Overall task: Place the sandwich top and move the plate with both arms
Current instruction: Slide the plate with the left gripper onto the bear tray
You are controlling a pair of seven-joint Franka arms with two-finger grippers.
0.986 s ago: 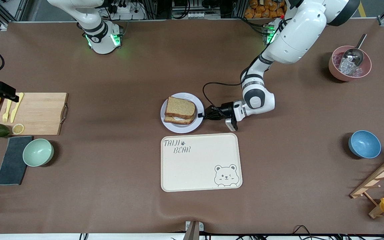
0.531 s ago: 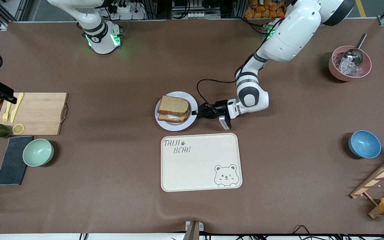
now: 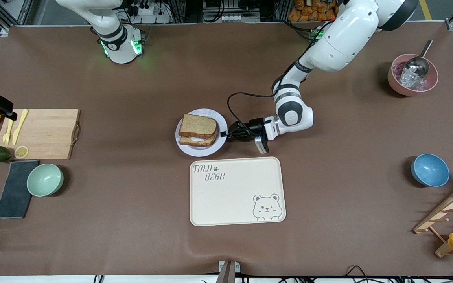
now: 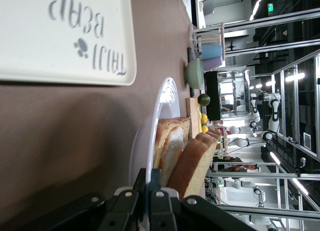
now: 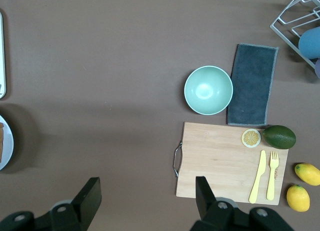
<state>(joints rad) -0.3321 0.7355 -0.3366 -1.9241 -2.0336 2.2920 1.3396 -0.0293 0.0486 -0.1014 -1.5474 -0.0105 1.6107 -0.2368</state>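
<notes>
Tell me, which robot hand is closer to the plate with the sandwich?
The left. The left gripper is shut on the plate's rim, at the side toward its own arm. The right gripper hangs open over the table beside the cutting board, well away.

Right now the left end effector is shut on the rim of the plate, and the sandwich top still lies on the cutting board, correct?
Not quite. The left end effector grips the plate, but the front view shows the sandwich top on the sandwich, not on the cutting board.

Sandwich top [image 3: 197,125] on plate [image 3: 215,147]; tray [image 3: 234,196] nearer camera, just beside plate.
</notes>
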